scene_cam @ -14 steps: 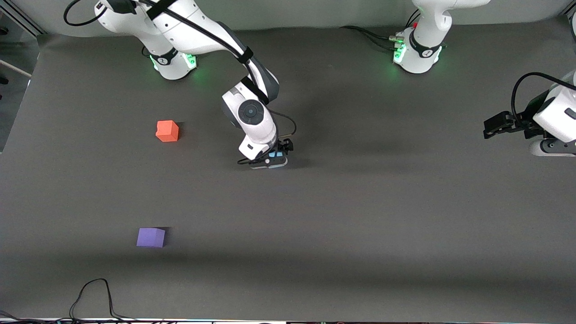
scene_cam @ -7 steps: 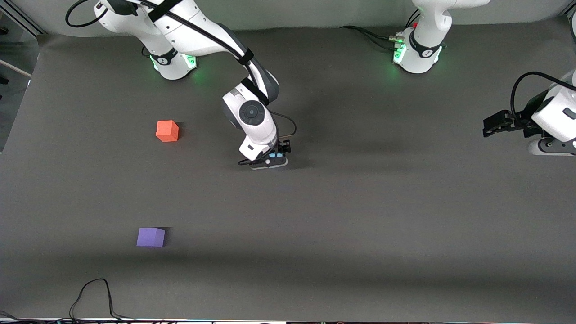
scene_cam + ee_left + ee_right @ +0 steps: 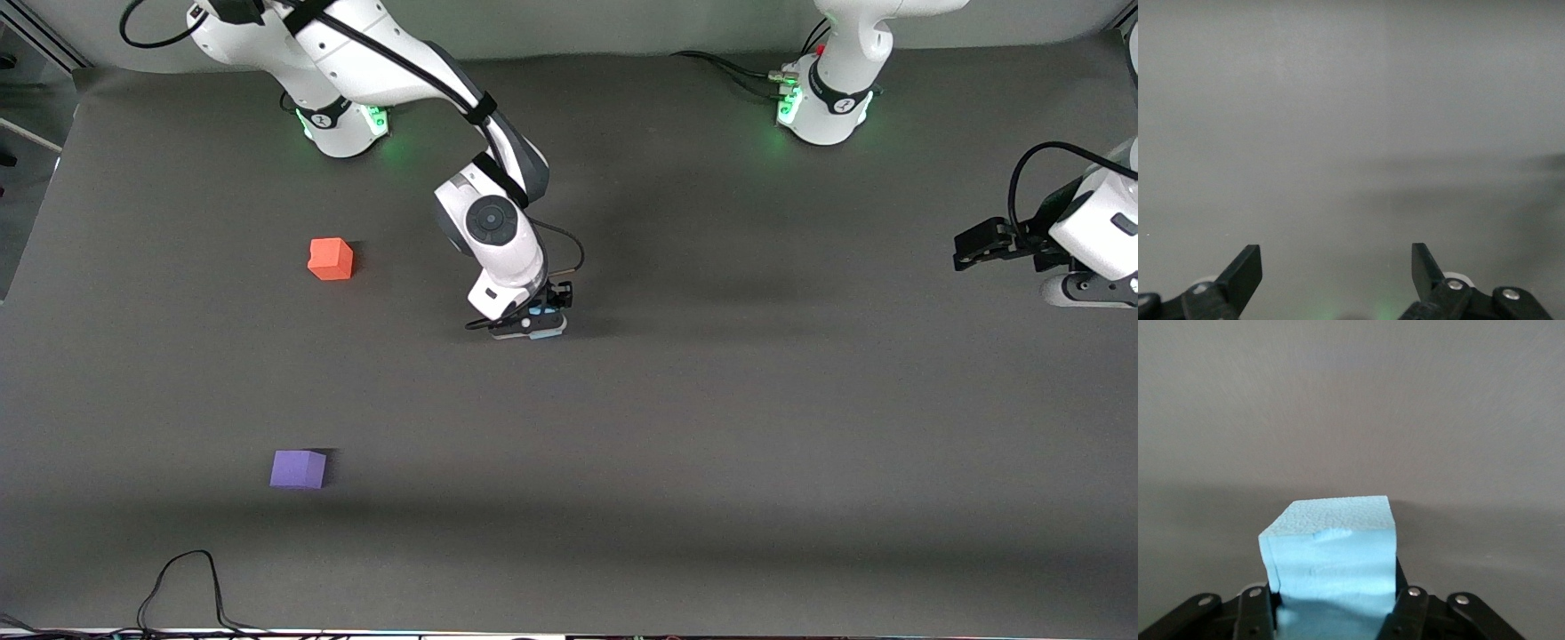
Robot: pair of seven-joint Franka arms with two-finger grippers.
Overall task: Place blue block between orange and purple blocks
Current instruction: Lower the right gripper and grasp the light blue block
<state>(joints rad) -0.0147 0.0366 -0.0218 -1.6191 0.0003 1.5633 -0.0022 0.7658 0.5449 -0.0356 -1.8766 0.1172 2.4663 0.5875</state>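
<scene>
My right gripper is shut on the light sky-blue block and stands over the middle of the table; only a sliver of the blue block shows in the front view. The orange-red block sits on the mat toward the right arm's end. The violet-purple block lies nearer the front camera than the orange one, with bare mat between them. My left gripper waits open and empty at the left arm's end; its fingers frame only bare mat.
The dark grey mat covers the table. A black cable loops at the table's front edge near the purple block. The two arm bases stand along the back edge.
My right gripper with the blue block has shifted slightly toward the right arm's end. The left arm and the other two blocks have not moved.
</scene>
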